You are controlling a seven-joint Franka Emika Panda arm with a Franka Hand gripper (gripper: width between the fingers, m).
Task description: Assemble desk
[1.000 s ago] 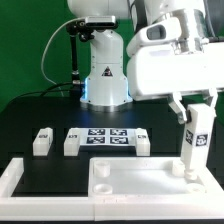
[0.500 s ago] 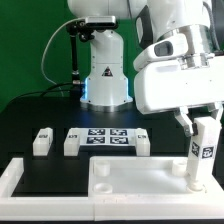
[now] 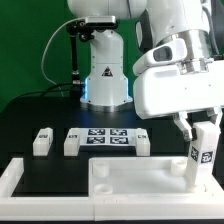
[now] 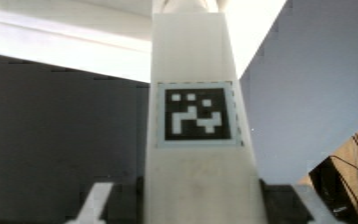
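Note:
My gripper (image 3: 201, 124) is shut on a white desk leg (image 3: 203, 152) and holds it upright at the exterior view's right. The leg's lower end is at the right part of the white desk top panel (image 3: 130, 182), which lies flat at the front with round holes in it; I cannot tell whether they touch. In the wrist view the leg (image 4: 197, 110) fills the middle, showing a black-and-white tag, and the gripper (image 4: 197, 206) has one finger on each side of it. Three more white legs lie on the black mat, two (image 3: 41, 141) (image 3: 73, 142) left and one (image 3: 141, 142) right.
The marker board (image 3: 107, 139) lies between the loose legs on the black mat. A large white rail (image 3: 25, 176) runs along the front left. The robot's white base (image 3: 103, 70) stands behind the mat with a blue light.
The gripper has carried the leg toward the exterior view's right, over the panel's right end, and slightly lower. Between half a second ago and now it has barely moved.

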